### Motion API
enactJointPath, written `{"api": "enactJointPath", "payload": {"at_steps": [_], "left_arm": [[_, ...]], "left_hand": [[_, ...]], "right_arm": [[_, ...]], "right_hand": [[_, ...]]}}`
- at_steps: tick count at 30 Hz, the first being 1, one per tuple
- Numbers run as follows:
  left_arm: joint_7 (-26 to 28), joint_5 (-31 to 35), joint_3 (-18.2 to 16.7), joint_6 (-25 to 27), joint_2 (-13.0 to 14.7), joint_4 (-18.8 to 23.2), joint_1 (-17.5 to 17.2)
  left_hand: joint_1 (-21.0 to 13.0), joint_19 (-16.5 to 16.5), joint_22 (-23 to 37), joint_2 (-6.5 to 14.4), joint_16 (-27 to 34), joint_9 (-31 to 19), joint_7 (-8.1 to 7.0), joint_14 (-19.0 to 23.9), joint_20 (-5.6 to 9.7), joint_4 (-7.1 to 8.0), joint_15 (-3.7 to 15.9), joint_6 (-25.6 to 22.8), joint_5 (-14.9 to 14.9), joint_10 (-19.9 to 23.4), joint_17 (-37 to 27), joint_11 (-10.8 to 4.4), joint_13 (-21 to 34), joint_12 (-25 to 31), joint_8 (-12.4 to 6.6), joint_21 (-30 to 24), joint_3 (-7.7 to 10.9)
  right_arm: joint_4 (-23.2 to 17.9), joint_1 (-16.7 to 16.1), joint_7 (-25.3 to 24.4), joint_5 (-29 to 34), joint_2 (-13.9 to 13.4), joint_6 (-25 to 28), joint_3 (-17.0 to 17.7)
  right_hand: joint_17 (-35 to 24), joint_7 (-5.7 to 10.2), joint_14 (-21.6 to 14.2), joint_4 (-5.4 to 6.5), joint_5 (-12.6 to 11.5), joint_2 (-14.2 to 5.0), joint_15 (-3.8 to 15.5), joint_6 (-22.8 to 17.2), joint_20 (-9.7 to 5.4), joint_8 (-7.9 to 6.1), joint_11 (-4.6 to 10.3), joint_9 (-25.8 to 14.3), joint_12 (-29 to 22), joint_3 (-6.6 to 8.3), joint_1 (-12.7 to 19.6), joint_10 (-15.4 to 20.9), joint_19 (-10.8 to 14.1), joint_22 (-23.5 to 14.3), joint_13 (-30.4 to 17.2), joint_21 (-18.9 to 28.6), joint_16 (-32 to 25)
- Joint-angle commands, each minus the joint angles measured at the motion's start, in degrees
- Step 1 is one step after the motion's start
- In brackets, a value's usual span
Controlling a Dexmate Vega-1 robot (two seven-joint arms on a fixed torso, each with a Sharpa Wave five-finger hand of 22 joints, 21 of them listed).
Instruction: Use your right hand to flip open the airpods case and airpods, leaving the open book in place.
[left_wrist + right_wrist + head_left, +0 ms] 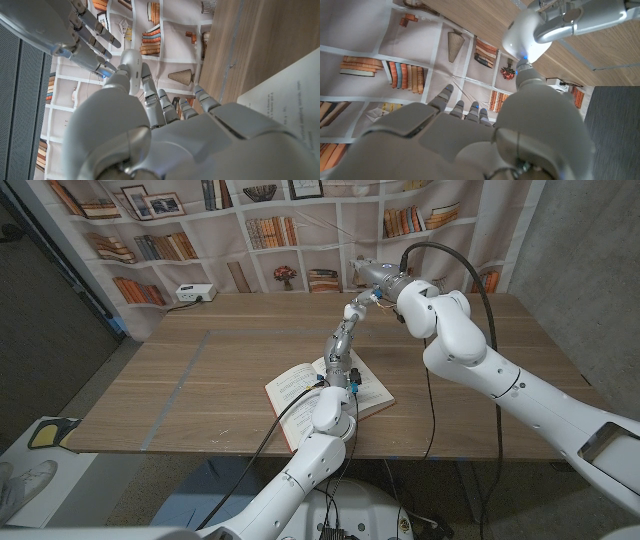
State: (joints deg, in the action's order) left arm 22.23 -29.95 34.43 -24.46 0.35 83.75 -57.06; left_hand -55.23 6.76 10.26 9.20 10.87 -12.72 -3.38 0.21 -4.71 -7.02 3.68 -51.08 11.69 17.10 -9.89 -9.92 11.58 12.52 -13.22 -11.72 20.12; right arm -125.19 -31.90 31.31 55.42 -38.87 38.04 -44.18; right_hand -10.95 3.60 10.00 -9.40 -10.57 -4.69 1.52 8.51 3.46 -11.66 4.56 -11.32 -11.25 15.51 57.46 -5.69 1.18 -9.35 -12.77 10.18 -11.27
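An open book lies on the wooden table near its front edge; one of its pages fills a corner of the left wrist view. My left hand stands raised above the book, its fingers stretched out and apart with the white airpods case in them. My right hand hangs in the air over the far middle of the table, just beyond the left fingertips. Its fingers are straight and hold nothing. The right wrist view looks along my right hand at the left hand close ahead.
A white power strip sits at the table's far left edge. A printed bookshelf backdrop hangs behind the table. Black cables trail from both arms over the front edge. Bare wood lies to the left and right of the book.
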Motion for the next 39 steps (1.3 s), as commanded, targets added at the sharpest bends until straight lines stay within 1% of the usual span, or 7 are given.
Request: {"api": "enactJointPath", "payload": {"at_steps": [1,10,20,23,27,35,39], "left_arm": [[-0.3,-0.1,0.0,-0.2,0.3,0.3,-0.2],[-0.1,-0.1,0.0,-0.2,0.4,0.7,-0.6],[-0.6,0.1,0.2,-0.5,0.7,1.0,-0.8],[-0.6,0.1,0.2,-0.4,0.8,1.2,-0.9],[-0.5,0.1,0.3,-0.4,0.7,1.2,-1.1],[-0.6,0.4,0.5,-0.5,0.8,1.4,-1.2],[-0.3,0.7,0.5,-0.6,0.7,1.4,-1.3]], "left_hand": [[-0.2,0.3,0.3,0.6,0.1,0.0,-4.99,0.4,0.0,0.02,0.23,-4.2,0.4,0.4,-0.2,-0.27,0.2,0.1,-0.2,-0.3,-0.04],[-0.2,0.3,0.3,0.6,0.0,-0.1,-4.85,0.4,0.02,0.11,0.24,-4.3,0.4,0.4,-0.2,-0.28,0.2,0.1,-0.23,-0.3,-0.04],[-0.1,0.3,0.3,0.5,0.0,-0.1,-5.06,0.4,0.03,0.19,0.24,-4.3,0.5,0.4,-0.3,-0.26,0.2,0.1,-0.23,-0.2,-0.04],[-0.1,0.2,0.3,0.5,0.0,-0.1,-5.08,0.4,0.07,0.22,0.3,-4.3,0.5,0.5,-0.3,-0.28,0.2,0.1,-0.25,-0.2,-0.03],[-0.1,0.2,0.3,0.5,0.0,-0.1,-5.15,0.4,0.07,0.2,0.27,-4.3,0.5,0.4,-0.3,-0.28,0.2,0.0,-0.25,-0.2,0.0],[0.0,0.2,0.3,0.5,0.0,-0.1,-5.22,0.4,0.05,0.25,0.24,-4.2,0.5,0.4,-0.3,-0.38,0.2,0.0,-0.23,-0.2,0.01],[0.0,0.2,0.3,0.4,0.0,-0.1,-5.19,0.4,0.05,0.26,0.22,-4.3,0.5,0.3,-0.3,-0.47,0.2,-0.1,-0.26,-0.2,0.01]], "right_arm": [[-0.1,-0.7,1.0,1.3,0.4,-0.3,0.1],[0.0,-0.9,2.2,2.1,0.7,-0.7,0.2],[-0.3,-2.0,1.2,2.7,1.0,-1.1,0.8],[-0.3,-2.3,1.0,2.8,1.1,-0.9,1.1],[-0.5,-2.6,0.8,3.1,1.2,-0.9,1.3],[-0.8,-3.0,0.7,3.6,1.4,-0.9,1.7],[-0.7,-3.2,0.5,3.9,1.4,-1.1,1.8]], "right_hand": [[0.0,-0.12,7.4,-0.24,-0.2,-0.19,0.67,0.3,0.1,-0.2,0.08,-0.3,-0.3,0.72,1.5,-0.3,-0.2,-0.1,0.0,0.3,-0.2],[0.0,-0.55,7.9,-0.2,0.1,0.31,0.23,1.3,0.42,0.06,-0.48,-0.3,-0.2,0.77,2.4,-1.1,-0.5,-0.1,0.1,0.3,-0.1],[0.0,-0.43,7.9,-0.06,0.2,0.56,0.32,1.4,0.25,0.04,-0.36,-0.3,-0.2,0.67,2.6,-1.3,-0.5,-0.1,0.1,0.3,-0.2],[0.0,-0.16,7.6,0.03,0.2,0.44,0.59,1.2,-0.12,-0.03,-0.04,-0.3,-0.4,0.72,2.7,-1.0,-0.4,-0.1,0.1,0.3,-0.3],[0.0,0.55,7.3,0.26,0.0,-0.32,1.51,0.6,-1.36,-0.31,0.74,-0.3,-0.6,1.04,3.1,-0.5,-0.1,-0.1,0.1,0.4,-0.4],[0.0,1.31,7.0,0.49,-0.1,-1.57,2.24,0.0,-2.18,-0.49,1.38,-0.3,-0.8,1.56,3.6,-0.1,0.0,-0.2,0.1,0.4,-0.6],[0.0,2.02,6.9,0.77,-0.2,-2.66,3.02,-0.3,-3.03,-0.51,2.08,-0.2,-0.9,1.92,3.8,0.1,0.0,-0.2,0.1,0.4,-0.6]]}}
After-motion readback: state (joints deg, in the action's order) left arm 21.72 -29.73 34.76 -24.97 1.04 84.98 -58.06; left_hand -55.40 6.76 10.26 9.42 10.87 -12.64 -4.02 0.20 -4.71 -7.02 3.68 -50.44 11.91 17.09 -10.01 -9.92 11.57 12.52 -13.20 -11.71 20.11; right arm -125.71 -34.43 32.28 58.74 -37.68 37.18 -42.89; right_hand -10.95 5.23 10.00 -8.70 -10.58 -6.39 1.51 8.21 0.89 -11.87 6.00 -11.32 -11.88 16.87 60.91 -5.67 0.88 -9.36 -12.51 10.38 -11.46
